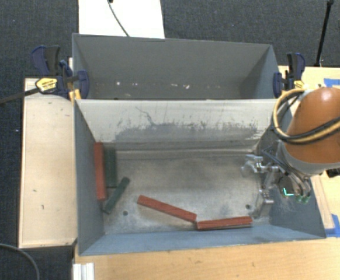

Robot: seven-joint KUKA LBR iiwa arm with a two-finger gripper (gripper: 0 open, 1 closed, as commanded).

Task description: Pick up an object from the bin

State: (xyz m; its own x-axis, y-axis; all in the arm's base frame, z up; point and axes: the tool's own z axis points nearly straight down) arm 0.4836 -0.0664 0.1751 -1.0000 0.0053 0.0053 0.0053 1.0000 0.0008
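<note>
- Grey bin [176, 127], floor scuffed; I reach in at its right side.
- My gripper [266, 203] hangs low by the right wall. I cannot tell whether it is apart or together.
- Nearest thing: red bar [224, 222], flat along the front wall, right end just beside me.
- Second red bar [167, 209] lies tilted at its left end.

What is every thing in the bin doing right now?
Left red stick: lying flat, far left.
Straight green stick: lying flat beside it.
Slanted green stick: lying flat, askew.
Middle red stick: lying flat, slanted.
Front red stick: lying flat, meeting the middle one.
End effector: low at the right, by the front red stick's tip.
</note>
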